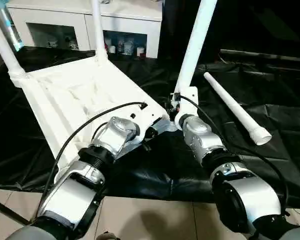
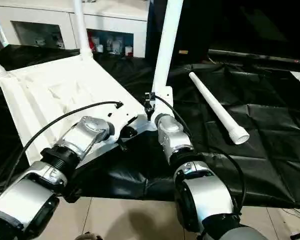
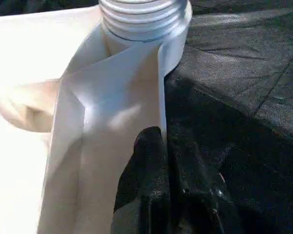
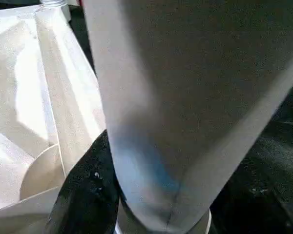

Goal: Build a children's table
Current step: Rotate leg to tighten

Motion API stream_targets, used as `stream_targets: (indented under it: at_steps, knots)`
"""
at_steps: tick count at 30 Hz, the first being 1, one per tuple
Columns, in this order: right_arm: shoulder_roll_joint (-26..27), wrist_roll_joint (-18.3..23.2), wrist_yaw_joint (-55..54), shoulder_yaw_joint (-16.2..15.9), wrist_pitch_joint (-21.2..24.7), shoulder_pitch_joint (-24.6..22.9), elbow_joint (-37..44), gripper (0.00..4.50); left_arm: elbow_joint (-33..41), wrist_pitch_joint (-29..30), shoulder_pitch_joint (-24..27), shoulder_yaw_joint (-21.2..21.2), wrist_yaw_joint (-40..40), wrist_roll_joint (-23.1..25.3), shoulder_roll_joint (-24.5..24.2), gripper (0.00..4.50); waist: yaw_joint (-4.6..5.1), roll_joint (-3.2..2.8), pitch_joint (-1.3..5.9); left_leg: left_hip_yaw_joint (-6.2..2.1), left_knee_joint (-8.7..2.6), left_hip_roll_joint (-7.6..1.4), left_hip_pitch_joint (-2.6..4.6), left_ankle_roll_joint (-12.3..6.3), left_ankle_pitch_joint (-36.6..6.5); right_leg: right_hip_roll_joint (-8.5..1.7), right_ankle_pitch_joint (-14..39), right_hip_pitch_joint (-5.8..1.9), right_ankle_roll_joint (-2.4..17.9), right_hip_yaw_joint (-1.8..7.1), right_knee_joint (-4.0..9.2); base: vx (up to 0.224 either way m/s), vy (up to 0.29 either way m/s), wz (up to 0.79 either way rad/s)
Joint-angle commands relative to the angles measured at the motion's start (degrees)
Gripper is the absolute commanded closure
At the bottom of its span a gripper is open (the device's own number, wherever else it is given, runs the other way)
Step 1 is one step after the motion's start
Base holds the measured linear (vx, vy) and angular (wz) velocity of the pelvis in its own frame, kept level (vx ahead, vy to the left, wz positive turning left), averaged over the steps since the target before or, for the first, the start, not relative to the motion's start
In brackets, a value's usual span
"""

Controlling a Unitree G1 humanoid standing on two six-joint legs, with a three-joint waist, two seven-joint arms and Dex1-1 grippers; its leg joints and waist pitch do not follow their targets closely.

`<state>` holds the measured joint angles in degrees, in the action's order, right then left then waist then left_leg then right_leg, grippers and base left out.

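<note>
left eye view: nearest, silver forearms; left gripper (image 1: 151, 133), fingers pressed together, sits at the smooth ribbed tabletop (image 1: 85, 100) edge on black sheeting (image 1: 270, 115); right gripper (image 1: 176, 106) clasps a tapered round leg (image 1: 196, 42) at its socket. a loose leg (image 1: 237, 109) lies beyond.

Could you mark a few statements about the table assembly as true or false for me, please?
1. The tabletop lies underside up on the black sheet. True.
2. All four legs stand in their sockets. False: three stand; a loose leg lies on the sheet.
3. The right gripper is at the base of the near leg. True.
4. The left gripper is wide open above the loose leg. False: it is shut, at the tabletop's corner edge.
5. A white cabinet stands behind. True.
</note>
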<state>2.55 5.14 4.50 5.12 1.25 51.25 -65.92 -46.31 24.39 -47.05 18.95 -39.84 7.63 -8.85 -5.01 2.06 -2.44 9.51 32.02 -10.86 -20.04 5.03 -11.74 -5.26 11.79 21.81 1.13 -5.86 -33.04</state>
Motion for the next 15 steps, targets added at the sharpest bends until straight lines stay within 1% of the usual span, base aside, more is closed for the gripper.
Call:
stream_targets:
  at_steps: [1, 2, 3, 4, 5, 7, 8, 9, 10, 11, 12, 13, 14, 15]
  knots:
    - [0.96, 0.81, 2.31, -0.03, 5.7, -3.64, -6.08, 2.59, 1.35, -1.53, -2.16, 1.05, -0.68, 1.2, -0.38, 4.5, 0.18, -0.87, 2.15, -1.23, -4.73, -2.71, 0.79, 1.09, -20.34, -4.8, 29.09, -0.71, 4.46, 3.15, 5.82, 0.0, 0.0, 0.0]
    - [0.71, 0.61, 4.17, -0.38, 5.73, -3.56, -5.87, 2.59, 2.06, -1.8, -1.84, 1.44, -2.17, 1.01, -0.7, 4.5, 0.17, -0.87, 2.15, -1.15, -4.71, -2.72, 0.87, 0.99, -20.21, -4.79, 28.72, -0.69, 4.71, 3.2, 5.82, 0.0, 0.0, 0.0]
    - [0.18, -0.23, 6.99, -1.49, 5.61, -3.68, -5.51, 2.59, 3.14, -2.77, -1.3, 1.81, -4.05, 0.7, -1.38, 4.5, 0.21, -0.85, 2.17, -1.11, -4.75, -2.78, 0.71, 0.92, -19.58, -4.76, 27.54, -0.85, 5.2, 3.26, 5.56, 0.0, 0.0, 0.0]
    - [0.09, -0.37, 7.46, -1.68, 5.59, -3.7, -5.45, 2.59, 3.33, -2.93, -1.21, 1.87, -4.37, 0.65, -1.5, 4.5, 0.16, -0.86, 2.22, -1.1, -4.8, -2.82, 0.47, 0.78, -18.97, -4.76, 26.83, -1.11, 5.51, 3.21, 5.42, 0.0, 0.0, 0.0]
    - [-0.89, -1.76, 11.75, -3.54, 5.4, -4.13, -4.78, 2.59, 4.72, -3.65, -0.54, 2.26, -6.65, 0.31, -2.58, 4.5, 0.16, -0.84, 2.23, -1.03, -4.79, -2.84, 0.46, 0.75, -18.49, -4.77, 26.29, -1.1, 5.67, 3.29, 5.37, 0.0, 0.0, 0.0]
    - [-1.02, -1.94, 12.3, -3.78, 5.38, -4.18, -4.69, 2.59, 4.9, -3.74, -0.45, 2.31, -6.94, 0.27, -2.72, 4.5, 0.16, -0.8, 2.21, -0.85, -4.75, -2.96, 0.44, 0.46, -17.57, -4.79, 24.66, -1.13, 6.46, 3.46, 5.19, 0.0, 0.0, 0.0]
    - [-2.54, -3.33, 17.98, -5.88, 5.45, -4.95, -3.67, 2.59, 6.84, -3.98, 0.47, 2.47, -9.79, -0.4, -4.19, 4.5, 0.25, -0.52, 2.29, -0.75, -4.71, -3.01, 0.47, 0.41, -16.47, -4.74, 23.6, -1.22, 7.07, 3.48, 4.99, 0.0, 0.0, 0.0]
    - [-4.08, -4.28, 22.55, -7.4, 5.33, -5.83, -2.62, 2.59, 8.73, -5.46, 1.49, 2.63, -12.64, -1.08, -5.68, 4.5, 0.14, -0.7, 2.35, -0.77, -4.69, -3.12, 0.22, 0.1, -15.29, -4.76, 21.91, -1.55, 7.66, 3.45, 4.68, 0.0, 0.0, 0.0]
    - [-4.39, -4.48, 23.49, -7.71, 5.31, -6.01, -2.41, 2.59, 9.12, -5.76, 1.7, 2.66, -13.22, -1.22, -5.99, 4.5, 0.09, -0.43, 2.39, -0.78, -4.67, -3.18, 0.17, -0.21, -14.98, -4.77, 21.59, -1.61, 7.53, 3.41, 4.64, 0.0, 0.0, 0.0]
    - [-6.42, -5.28, 28.75, -9.31, 5.17, -7.21, -1.06, 2.59, 11.73, -6.93, 3.1, 3.1, -16.75, -1.93, -8.13, 4.5, 0.23, -0.52, 2.38, -0.64, -4.66, -3.19, 0.07, -0.57, -14.35, -4.71, 20.98, -1.64, 8.02, 3.53, 4.44, 0.0, 0.0, 0.0]
    - [-7.82, -5.72, 32.21, -10.23, 5.01, -8.05, -0.14, 2.59, 13.55, -7.79, 4.11, 3.39, -19.24, -2.38, -9.62, 4.5, 0.02, -0.67, 2.5, -0.81, -4.66, -3.37, 0.08, -0.54, -14.14, -4.87, 20.42, -1.78, 8.26, 3.45, 4.27, 0.054, -0.013, -0.03]
    - [-9.37, -5.99, 35.94, -11.11, 4.17, -9.13, 0.89, 2.6, 15.58, -8.0, 5.28, 3.73, -21.87, -2.95, -11.33, 4.5, 0.02, -0.37, 2.55, -0.67, -4.57, -3.45, -0.02, -1.01, -13.24, -4.81, 18.99, -1.88, 8.65, 3.54, 4.03, 0.071, -0.017, 0.01]
    - [-10.56, -5.74, 39.12, -11.51, 3.96, -9.96, 1.73, 2.6, 17.34, -9.74, 6.45, 3.8, -24.6, -4.03, -12.7, 4.5, 0.09, -0.43, 2.66, -0.38, -4.38, -3.52, 0.22, -1.33, -11.84, -4.63, 15.93, -1.63, 9.57, 3.76, 3.69, 0.071, -0.017, 0.01]
    - [-10.56, -5.74, 39.12, -11.51, 3.96, -9.96, 1.73, 2.6, 17.34, -9.74, 6.45, 3.8, -24.6, -4.03, -12.7, 4.5, 0.07, -0.49, 2.76, -0.14, -4.09, -3.4, 0.45, -1.6, -10.16, -4.41, 12.28, -1.5, 11.07, 3.88, 3.23, 0.089, -0.023, 0.07]
